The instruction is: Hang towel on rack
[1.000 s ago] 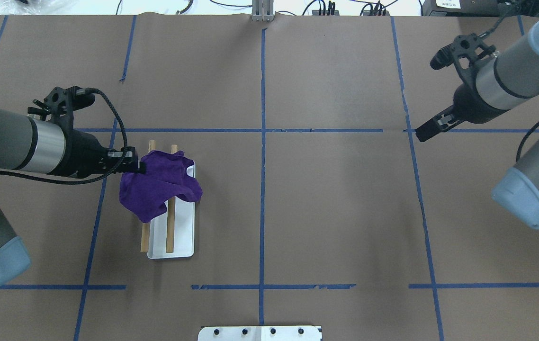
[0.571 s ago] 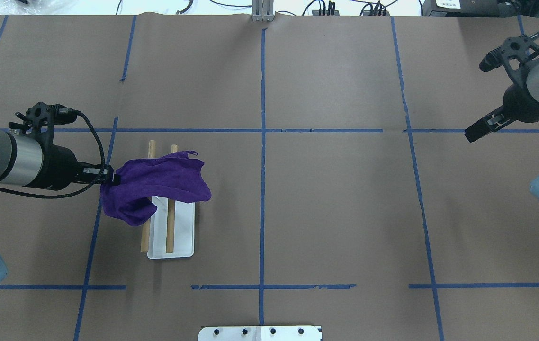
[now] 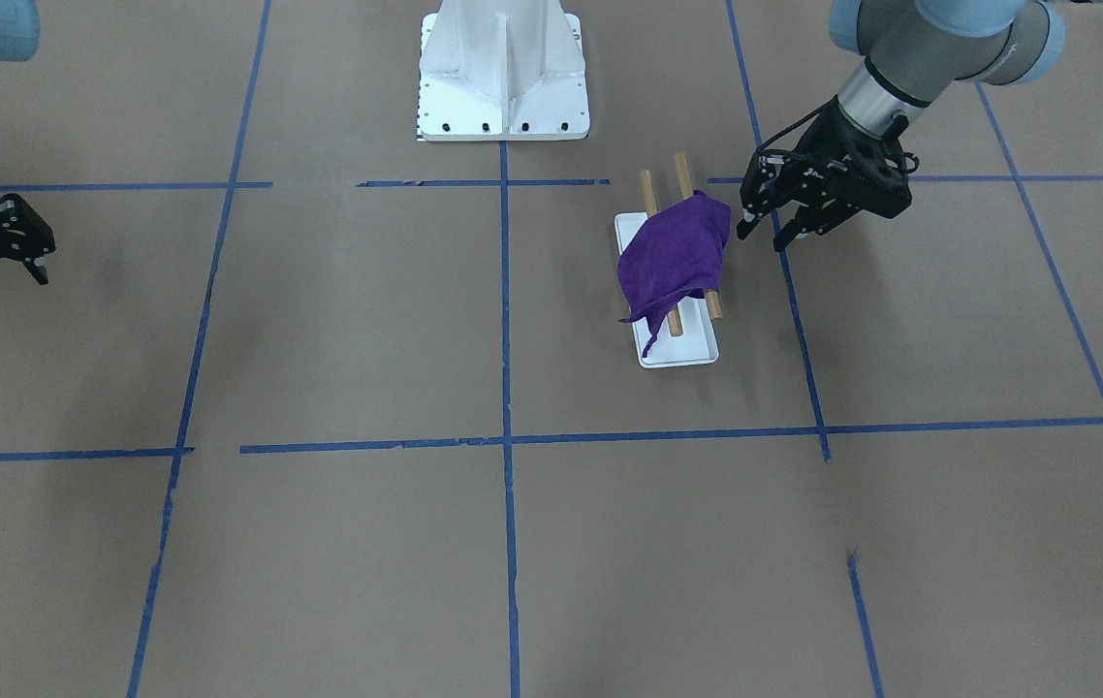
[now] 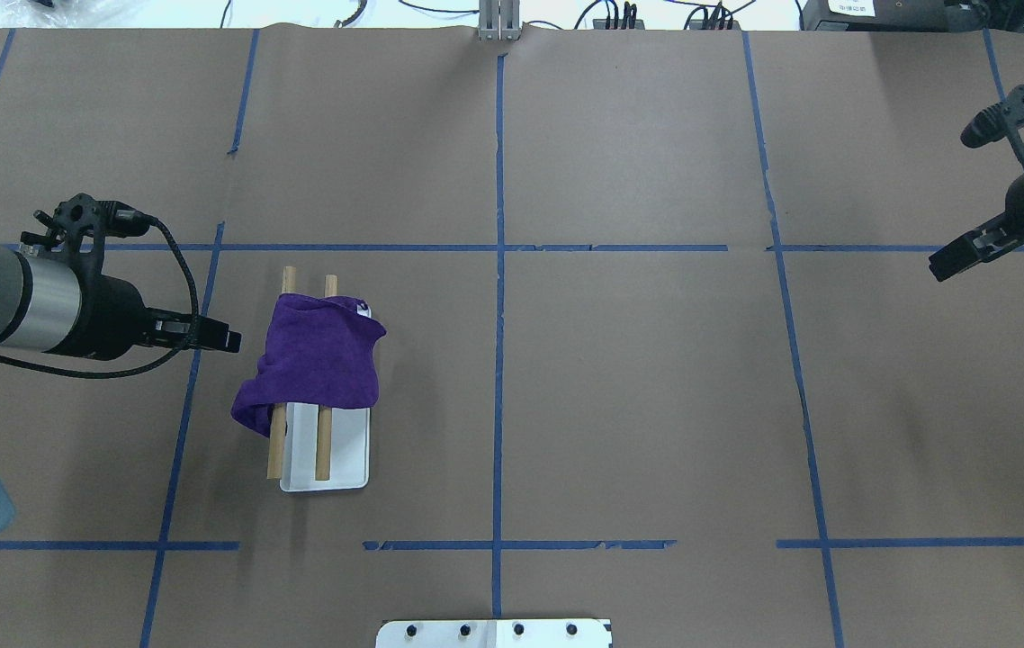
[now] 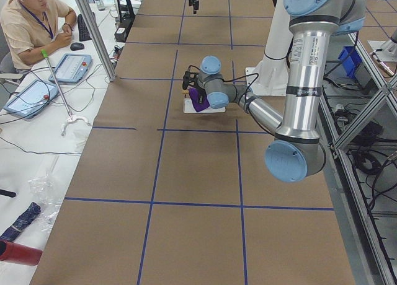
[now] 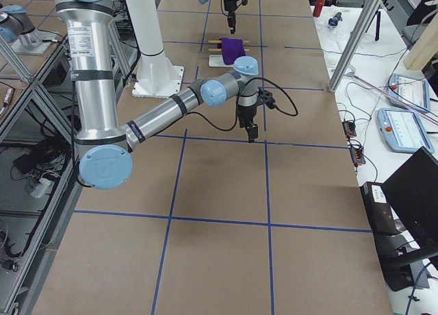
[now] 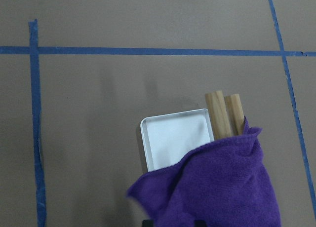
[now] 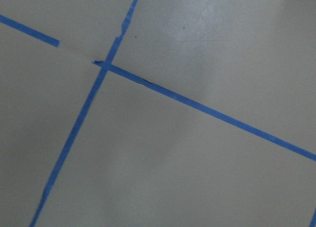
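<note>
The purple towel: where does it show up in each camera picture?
Front-facing: towel right of centre, upper half.
Overhead: towel left of centre.
Exterior left: towel upper middle, small.
Exterior right: towel top centre, far.
Left wrist: towel bottom right.
Right wrist: not in it.
Landmark: the rack under it.

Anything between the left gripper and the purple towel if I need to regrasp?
Nothing visible. The open left gripper sits apart from the purple cloth towel, with only bare brown paper between them. The towel already drapes over both light wooden dowels of the white-based rack.
</note>
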Available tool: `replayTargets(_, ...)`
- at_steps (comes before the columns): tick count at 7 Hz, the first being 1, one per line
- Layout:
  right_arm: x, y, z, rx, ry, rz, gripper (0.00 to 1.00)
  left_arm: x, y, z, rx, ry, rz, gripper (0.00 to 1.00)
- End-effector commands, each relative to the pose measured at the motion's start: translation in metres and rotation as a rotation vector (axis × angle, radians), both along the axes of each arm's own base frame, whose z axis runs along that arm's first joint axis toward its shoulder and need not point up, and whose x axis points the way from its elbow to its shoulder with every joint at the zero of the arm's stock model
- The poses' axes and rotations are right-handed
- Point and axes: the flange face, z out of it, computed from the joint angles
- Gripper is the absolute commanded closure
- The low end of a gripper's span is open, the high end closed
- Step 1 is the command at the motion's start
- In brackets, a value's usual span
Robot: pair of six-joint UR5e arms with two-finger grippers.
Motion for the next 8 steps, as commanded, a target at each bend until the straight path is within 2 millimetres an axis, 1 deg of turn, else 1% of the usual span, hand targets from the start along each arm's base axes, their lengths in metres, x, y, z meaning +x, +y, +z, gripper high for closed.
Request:
replayTargets(1,0.047,0.008,0.059,-0.107,0.057,0.078,0.0,-0.05,-0.025,0.032,0.107,-0.09,0.045,0.0)
replayTargets(2,0.083,0.011,0.086,-0.141,0.068,0.103,0.0,-0.099,-0.037,0.066,0.203,-0.181,0.085,0.0)
replayTargets(3,0.12,0.012,0.113,-0.173,0.008,0.078,0.0,-0.167,-0.062,0.108,0.197,-0.244,0.075,0.0)
replayTargets(4,0.16,0.014,0.149,-0.231,-0.072,0.099,0.0,-0.209,-0.082,0.152,0.201,-0.322,0.106,0.0)
replayTargets(5,0.187,0.032,0.179,-0.247,-0.075,0.097,0.0,-0.271,-0.097,0.19,0.163,-0.397,0.099,0.0)
replayTargets(6,0.218,0.044,0.202,-0.289,-0.087,0.158,0.0,-0.307,-0.098,0.208,0.036,-0.432,0.092,0.0)
replayTargets(7,0.223,0.062,0.22,-0.333,-0.086,0.176,0.0,-0.33,-0.094,0.224,-0.089,-0.449,0.075,0.0)
replayTargets(8,0.225,0.066,0.226,-0.347,-0.084,0.185,0.0,-0.346,-0.086,0.231,-0.092,-0.452,0.069,0.0)
